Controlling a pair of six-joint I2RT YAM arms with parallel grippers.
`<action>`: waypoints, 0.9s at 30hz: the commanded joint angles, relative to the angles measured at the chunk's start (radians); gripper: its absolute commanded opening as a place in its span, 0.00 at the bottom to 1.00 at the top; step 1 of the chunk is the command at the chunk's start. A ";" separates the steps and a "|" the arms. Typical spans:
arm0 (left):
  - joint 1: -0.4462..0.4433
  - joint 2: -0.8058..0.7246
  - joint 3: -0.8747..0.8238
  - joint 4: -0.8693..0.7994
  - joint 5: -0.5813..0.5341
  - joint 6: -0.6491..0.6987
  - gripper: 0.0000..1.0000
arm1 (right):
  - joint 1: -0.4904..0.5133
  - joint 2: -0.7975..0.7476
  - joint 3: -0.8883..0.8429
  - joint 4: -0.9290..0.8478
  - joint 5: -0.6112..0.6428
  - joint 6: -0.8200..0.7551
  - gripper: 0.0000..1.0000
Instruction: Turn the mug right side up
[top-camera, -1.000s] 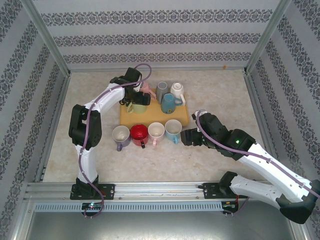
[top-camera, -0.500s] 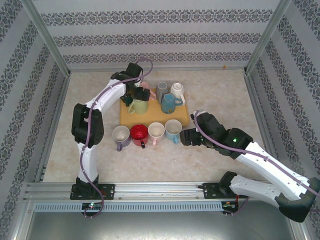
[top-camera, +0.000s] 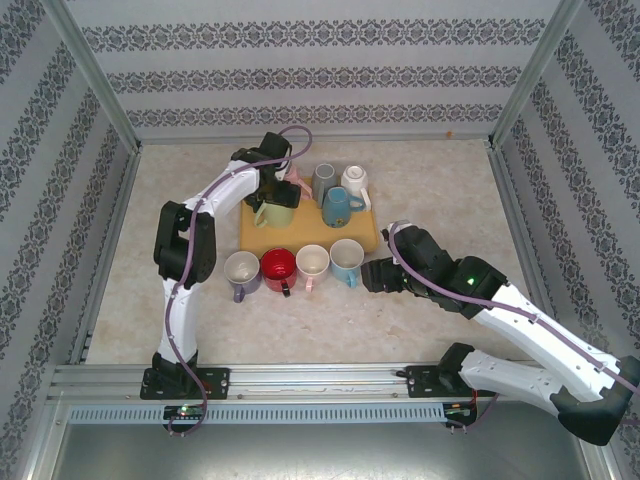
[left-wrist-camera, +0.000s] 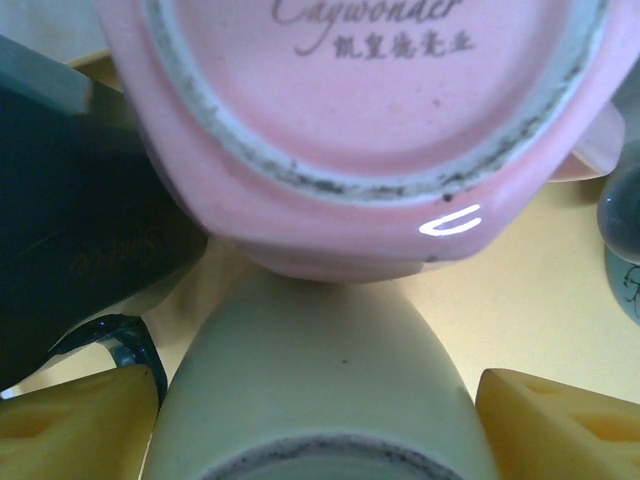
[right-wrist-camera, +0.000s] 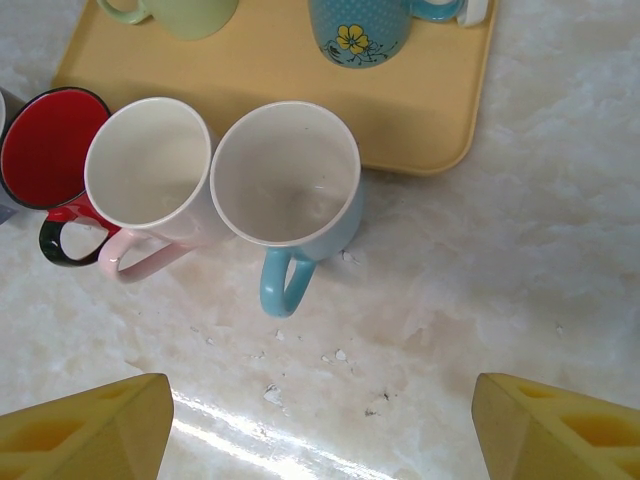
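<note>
From above, my left pincer (top-camera: 272, 196) hangs over the back-left part of the yellow tray (top-camera: 305, 240), right at the pale green mug (top-camera: 279, 213). Compared with a second ago, my left elbow has swung in towards the tray and the wrist sits a little farther back, so more of that mug shows. My right arm has hardly shifted. My right pincer (top-camera: 372, 275) sits near the light blue mug (top-camera: 346, 260), the right end of a row of four upright mugs on the table just in front of the tray. The others are the white-and-pink mug (top-camera: 312, 262), the red mug (top-camera: 278, 268) and the purple mug (top-camera: 241, 272).

In my left wrist view, the pale green mug lies between my yellow fingertips (left-wrist-camera: 75, 425), right up against the pink mug (left-wrist-camera: 360, 120), which stands base up on the tray. My jaws straddle it widely — whether they press on it I cannot tell.

In my right wrist view, my fingers are spread far apart over bare tabletop, the light blue mug ahead of them and apart.

The table (top-camera: 450, 190) is beige and marbled. Striped, patterned wallpaper (top-camera: 320, 60) covers the walls — aluminium posts (top-camera: 95, 75) stand at the corners.
</note>
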 joint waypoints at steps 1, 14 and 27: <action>-0.009 0.031 0.022 -0.034 0.016 0.025 0.86 | -0.006 -0.011 -0.010 -0.014 0.012 0.016 0.79; -0.013 -0.046 -0.042 -0.030 -0.003 0.020 0.93 | -0.006 -0.017 -0.032 0.002 0.006 0.027 0.79; -0.014 -0.026 -0.053 -0.040 -0.032 0.019 0.66 | -0.006 -0.034 -0.041 0.004 0.012 0.030 0.78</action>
